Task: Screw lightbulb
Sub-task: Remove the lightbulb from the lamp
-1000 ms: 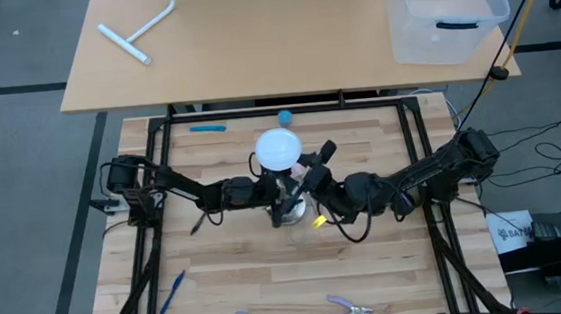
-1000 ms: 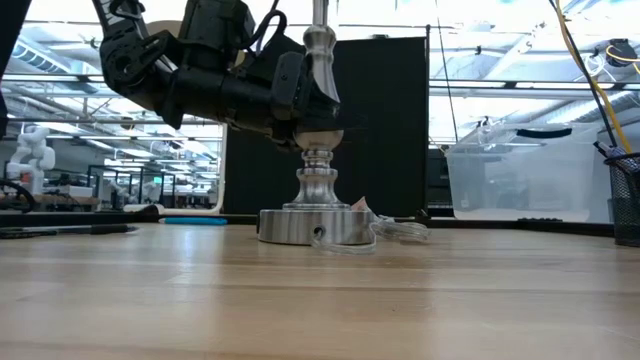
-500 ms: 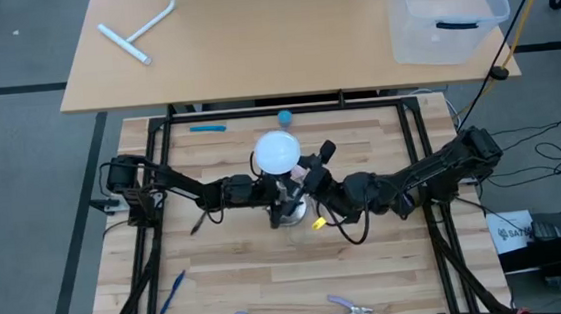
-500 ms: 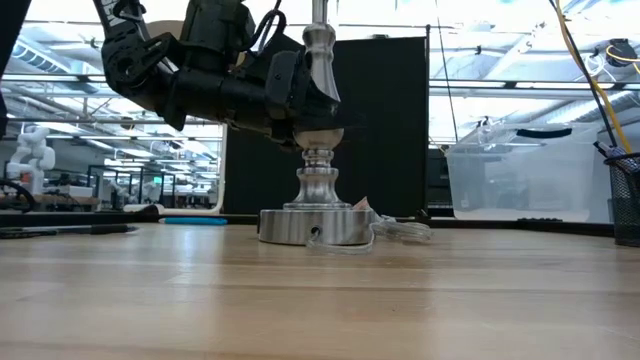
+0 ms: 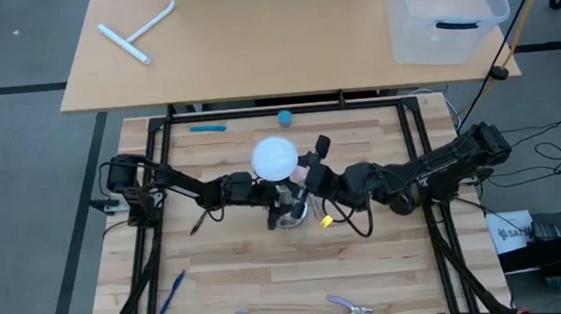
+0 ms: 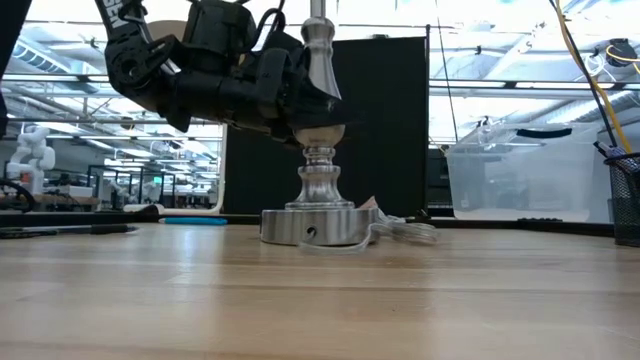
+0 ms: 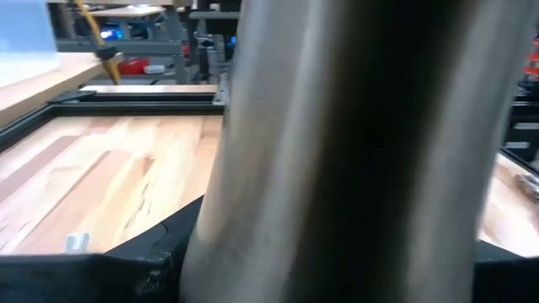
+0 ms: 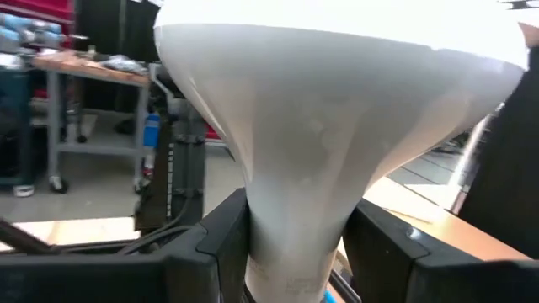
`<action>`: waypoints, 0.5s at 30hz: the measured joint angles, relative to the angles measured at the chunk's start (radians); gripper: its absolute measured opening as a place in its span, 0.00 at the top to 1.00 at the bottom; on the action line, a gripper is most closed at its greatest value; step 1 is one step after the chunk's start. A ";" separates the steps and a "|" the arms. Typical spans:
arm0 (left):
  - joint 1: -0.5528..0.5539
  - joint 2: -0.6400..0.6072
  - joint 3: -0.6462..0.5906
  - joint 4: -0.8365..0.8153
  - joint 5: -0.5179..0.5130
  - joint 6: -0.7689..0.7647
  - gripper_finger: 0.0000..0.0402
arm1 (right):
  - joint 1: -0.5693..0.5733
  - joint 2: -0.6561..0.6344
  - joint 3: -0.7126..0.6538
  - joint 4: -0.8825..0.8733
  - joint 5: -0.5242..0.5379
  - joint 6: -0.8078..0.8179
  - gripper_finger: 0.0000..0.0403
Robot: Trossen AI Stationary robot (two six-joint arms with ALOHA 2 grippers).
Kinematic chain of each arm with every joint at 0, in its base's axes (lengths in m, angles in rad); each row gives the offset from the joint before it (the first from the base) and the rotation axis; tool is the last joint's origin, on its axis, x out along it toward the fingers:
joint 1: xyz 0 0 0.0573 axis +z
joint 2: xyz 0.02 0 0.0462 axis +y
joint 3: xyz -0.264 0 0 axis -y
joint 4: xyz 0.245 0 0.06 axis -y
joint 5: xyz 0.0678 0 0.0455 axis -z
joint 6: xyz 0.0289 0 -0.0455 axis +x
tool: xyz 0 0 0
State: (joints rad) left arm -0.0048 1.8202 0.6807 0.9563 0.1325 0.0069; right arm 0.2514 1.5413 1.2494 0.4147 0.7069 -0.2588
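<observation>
Both arms were dark, jointed and slim, with black cables looped along them. The left tool (image 5: 263,190) and right tool (image 5: 307,175) were black, blocky, with flat matte fingers (image 8: 210,244).

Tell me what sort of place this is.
Most likely a robotics lab or workshop. Two arms work at a framed wooden bench, another white robot stands in the hall behind, and pliers and a clear plastic bin lie nearby.
</observation>
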 joint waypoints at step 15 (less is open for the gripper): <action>0.019 0.000 0.001 -0.034 0.256 0.010 0.36 | -0.138 -0.082 0.000 -0.192 -0.466 0.034 0.61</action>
State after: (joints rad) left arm 0.0143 1.8202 0.6819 0.9223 0.3886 0.0172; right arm 0.1135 1.4597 1.2495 0.2226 0.2413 -0.2245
